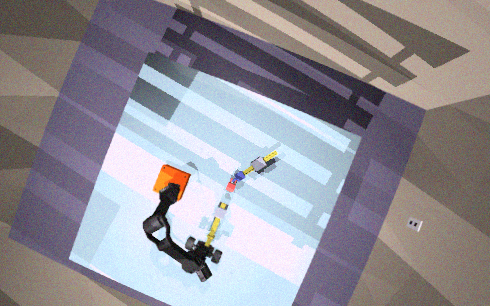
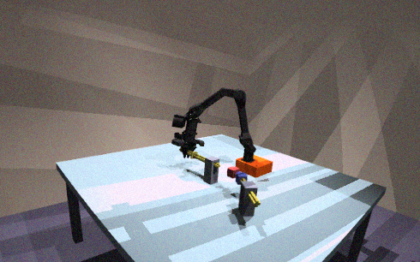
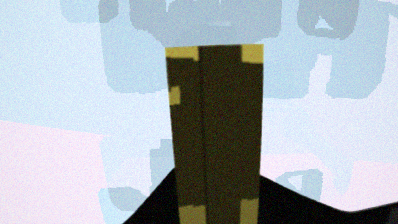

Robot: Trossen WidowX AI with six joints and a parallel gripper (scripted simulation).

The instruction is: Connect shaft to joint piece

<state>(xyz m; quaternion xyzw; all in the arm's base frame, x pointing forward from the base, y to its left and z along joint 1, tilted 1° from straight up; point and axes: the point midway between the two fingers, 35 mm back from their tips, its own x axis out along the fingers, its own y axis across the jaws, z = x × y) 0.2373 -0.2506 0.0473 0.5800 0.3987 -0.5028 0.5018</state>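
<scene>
From the second shaft's block [image 1: 221, 212] [image 2: 211, 170], the gripper [image 1: 206, 248] [image 2: 187, 153] is on the side away from the red joint piece [image 1: 231, 185] [image 2: 233, 172], partly closed on the yellow second shaft [image 1: 214, 229] [image 2: 198, 157] [image 3: 222, 125]; the joint piece sits beyond the block's other side, nobody holding it; the pushing step seems in hand; next calls for a straight push through the block into the opening, without tilting the shaft.

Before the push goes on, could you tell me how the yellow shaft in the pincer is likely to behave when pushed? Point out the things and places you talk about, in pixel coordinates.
The shaft [image 1: 214, 229] [image 2: 199, 157] [image 3: 231, 125] looks straight and unbent, so it is probably stiff. Its flat sides suggest it won't roll easily in the pincer [image 1: 204, 248] [image 2: 187, 153]. Passing through the grey block [image 1: 221, 210] [image 2: 211, 171], it should mostly slide lengthwise rather than tip.
</scene>
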